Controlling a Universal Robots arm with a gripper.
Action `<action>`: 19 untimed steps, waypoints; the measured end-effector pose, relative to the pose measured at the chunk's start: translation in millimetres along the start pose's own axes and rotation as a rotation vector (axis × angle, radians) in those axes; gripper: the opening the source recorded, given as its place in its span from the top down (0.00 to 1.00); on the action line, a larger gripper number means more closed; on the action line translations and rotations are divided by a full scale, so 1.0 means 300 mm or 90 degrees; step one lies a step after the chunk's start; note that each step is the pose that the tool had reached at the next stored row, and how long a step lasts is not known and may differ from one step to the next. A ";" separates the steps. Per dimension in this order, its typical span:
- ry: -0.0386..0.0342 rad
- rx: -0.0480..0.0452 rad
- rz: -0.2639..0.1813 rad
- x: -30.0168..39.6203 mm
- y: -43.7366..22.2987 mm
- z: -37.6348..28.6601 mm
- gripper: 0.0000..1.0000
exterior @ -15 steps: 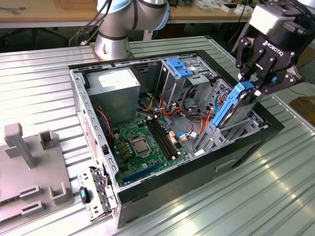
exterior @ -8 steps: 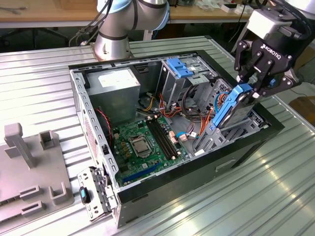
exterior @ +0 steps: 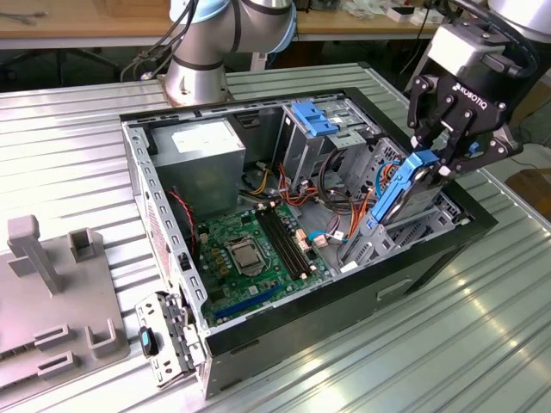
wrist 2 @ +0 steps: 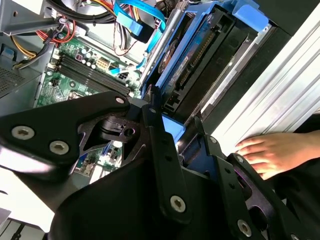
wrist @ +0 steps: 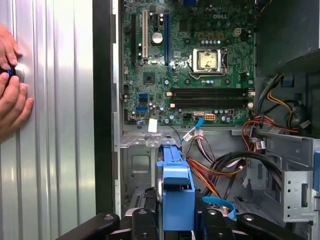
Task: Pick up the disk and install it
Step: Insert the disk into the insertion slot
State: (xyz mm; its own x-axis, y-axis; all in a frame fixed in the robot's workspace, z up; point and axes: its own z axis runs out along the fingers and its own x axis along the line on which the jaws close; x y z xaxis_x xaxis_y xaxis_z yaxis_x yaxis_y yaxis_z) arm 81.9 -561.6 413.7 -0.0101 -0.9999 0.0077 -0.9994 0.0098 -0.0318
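Observation:
The disk (exterior: 403,188) is a dark drive in a bright blue carrier. It hangs tilted on edge over the bay at the open computer case's (exterior: 164,225) side on the exterior view's right. My gripper (exterior: 441,160) is shut on its upper blue end. In the second wrist view the black fingers (wrist 2: 156,131) clamp the carrier, and the disk (wrist 2: 200,55) reaches down into the case. In the first wrist view the blue carrier (wrist: 175,192) stands between the gripper's (wrist: 175,222) fingers, above the metal bay floor (wrist: 140,165).
A green motherboard (exterior: 250,249) lies in the case, with cable bundles (exterior: 340,194), a power supply (exterior: 207,155) and a paler blue bracket (exterior: 314,118). A person's hands (wrist: 10,95) rest on the ribbed table beside the case. Grey fixtures (exterior: 52,284) stand at the exterior view's left.

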 end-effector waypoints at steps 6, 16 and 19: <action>0.0000 0.0000 0.000 0.000 0.000 0.014 0.63; 0.0000 0.0000 0.000 0.000 0.001 0.040 0.63; 0.0000 0.0000 0.000 0.000 0.001 0.048 0.63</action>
State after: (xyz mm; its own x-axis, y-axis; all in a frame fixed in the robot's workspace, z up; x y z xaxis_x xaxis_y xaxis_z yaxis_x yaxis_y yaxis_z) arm 81.9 -561.8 399.2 -0.0100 -0.9999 0.0078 -0.9994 0.0098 -0.0318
